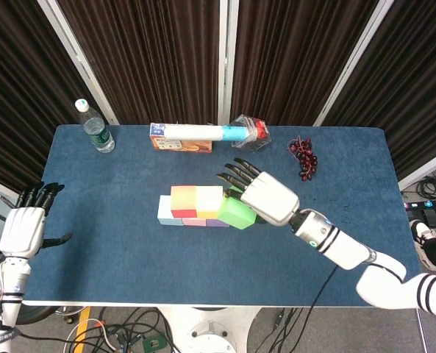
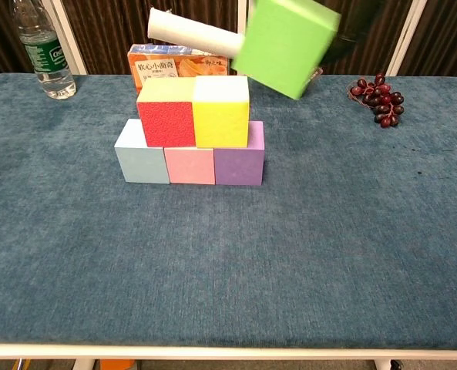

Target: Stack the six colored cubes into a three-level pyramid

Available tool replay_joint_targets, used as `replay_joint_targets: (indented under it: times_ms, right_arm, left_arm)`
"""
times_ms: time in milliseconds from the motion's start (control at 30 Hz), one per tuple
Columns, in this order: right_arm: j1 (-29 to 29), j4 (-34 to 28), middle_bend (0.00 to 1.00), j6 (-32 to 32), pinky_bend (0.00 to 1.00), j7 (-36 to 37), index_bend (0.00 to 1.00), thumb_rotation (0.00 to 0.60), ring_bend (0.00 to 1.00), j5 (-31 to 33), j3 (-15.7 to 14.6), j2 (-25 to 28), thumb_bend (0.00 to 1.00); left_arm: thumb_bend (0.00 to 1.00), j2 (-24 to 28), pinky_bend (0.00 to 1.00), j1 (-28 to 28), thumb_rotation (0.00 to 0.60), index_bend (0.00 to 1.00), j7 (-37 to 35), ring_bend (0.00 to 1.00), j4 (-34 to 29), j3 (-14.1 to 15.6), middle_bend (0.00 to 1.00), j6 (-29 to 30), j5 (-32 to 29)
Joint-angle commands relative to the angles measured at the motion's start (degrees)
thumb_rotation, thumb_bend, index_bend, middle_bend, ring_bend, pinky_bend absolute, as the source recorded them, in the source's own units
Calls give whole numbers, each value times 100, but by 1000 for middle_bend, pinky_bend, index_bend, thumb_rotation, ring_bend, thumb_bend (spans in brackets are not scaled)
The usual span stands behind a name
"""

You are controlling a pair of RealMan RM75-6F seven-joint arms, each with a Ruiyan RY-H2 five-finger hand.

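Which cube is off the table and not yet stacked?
The green cube: the right robot hand holds it tilted in the air above the stack's right side; the other five sit stacked in two levels.

On the blue bench [image 1: 129,257], the right robot hand [image 1: 265,197] holds a green cube [image 1: 237,212] just beside the right end of the cube stack, its dark fingers [image 1: 232,175] stretched toward the yellow cube [image 1: 209,201]. An orange-red cube [image 1: 183,201] sits beside the yellow one, above a light blue cube [image 1: 165,211]. The left robot hand [image 1: 25,226] hangs off the bench's left edge, fingers apart, holding nothing. A water bottle [image 1: 95,128], a snack box [image 1: 179,143] and grapes [image 1: 304,157] lie along the far side.
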Motion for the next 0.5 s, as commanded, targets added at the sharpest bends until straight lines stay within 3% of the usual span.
replay_joint_targets:
  times_ms: [33,300,500]
  right_arm:
    - [563,108,99,-712,0,-397,472,600,0,633,329,-320,147]
    - [1210,504,97,-1274,0,-994,458,600,0,1768,623,-837,147]
    - [1558,716,94,-1434,0,-1442,450,600,0,2294,591,-1047,147]
  left_arm:
    - [0,0,65,-12,600,146,-13,46,24,-6,104,-29,-29]
    - [0,-15,64,3,600,146,-130,46,94,-24,104,-34,-99]
    - [0,-22,64,4,600,146,-185,46,129,-25,104,-38,-96]
